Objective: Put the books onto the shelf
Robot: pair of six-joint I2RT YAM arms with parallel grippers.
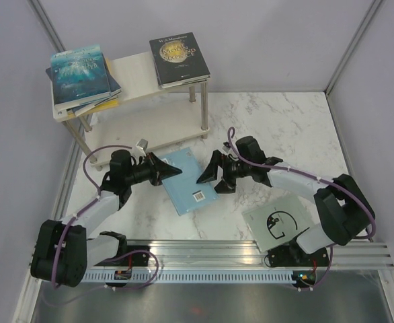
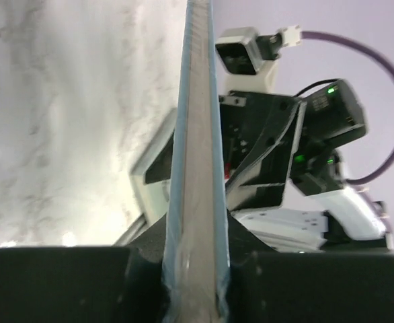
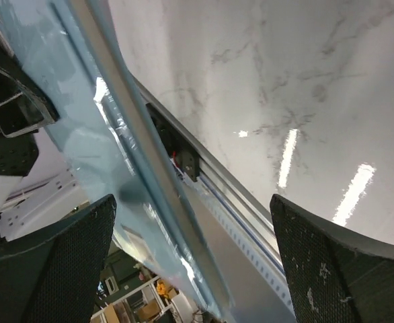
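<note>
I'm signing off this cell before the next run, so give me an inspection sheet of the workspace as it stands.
Surface: marble table, no spills seen.
Job's things: shelf carries two stacks on its top board, a teal book topping the left one, a black book the right one; pale blue book mid-table; grey book flat by the right arm's base.
Clutter: nothing seen.
Grippers: left gripper shut on the pale blue book's edge; right gripper open at its opposite side.
Cables: a purple cable runs along each arm, looping clear of the books.
Surroundings: pale walls; metal rail along the near edge.
</note>
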